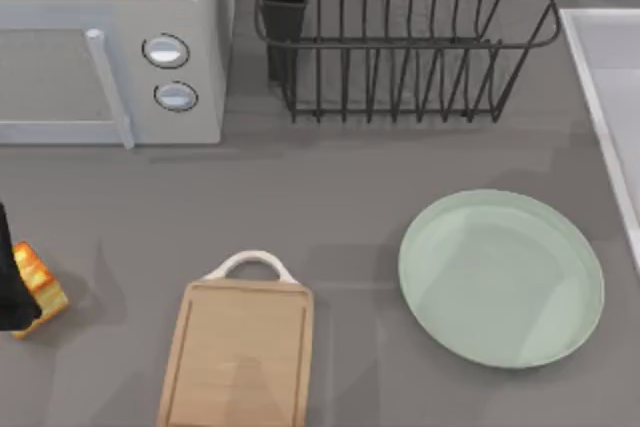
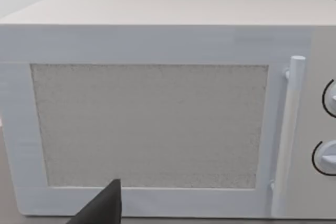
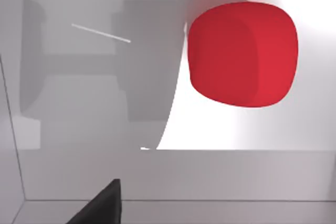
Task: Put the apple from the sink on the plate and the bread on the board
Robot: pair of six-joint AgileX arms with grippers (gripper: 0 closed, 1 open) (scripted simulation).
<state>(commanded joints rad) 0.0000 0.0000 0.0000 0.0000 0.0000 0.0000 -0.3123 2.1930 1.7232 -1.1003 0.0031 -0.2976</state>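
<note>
A white microwave (image 2: 157, 103) faced the camera, its speckled grey door window (image 2: 149, 124) taking up most of the front. A pale upright handle (image 2: 289, 129) stood beside the window, with two round knobs (image 2: 328, 156) next to it. One dark fingertip (image 2: 105, 205) of the left gripper rose in front of the door.

Bread (image 1: 38, 285): golden-orange top with yellow streaks. Board (image 1: 238, 357): light tan wood, white loop handle. Plate (image 1: 500, 277): pale mint green, plain. Apple (image 3: 242, 53): solid bright red, unpatterned. Sink (image 3: 210, 177): whitish-grey. Microwave (image 2: 157, 103): white shell, speckled grey door panel, black-ringed dials. Dish rack (image 1: 400, 37): black wire. Table (image 1: 330, 197): flat mid-grey.
</note>
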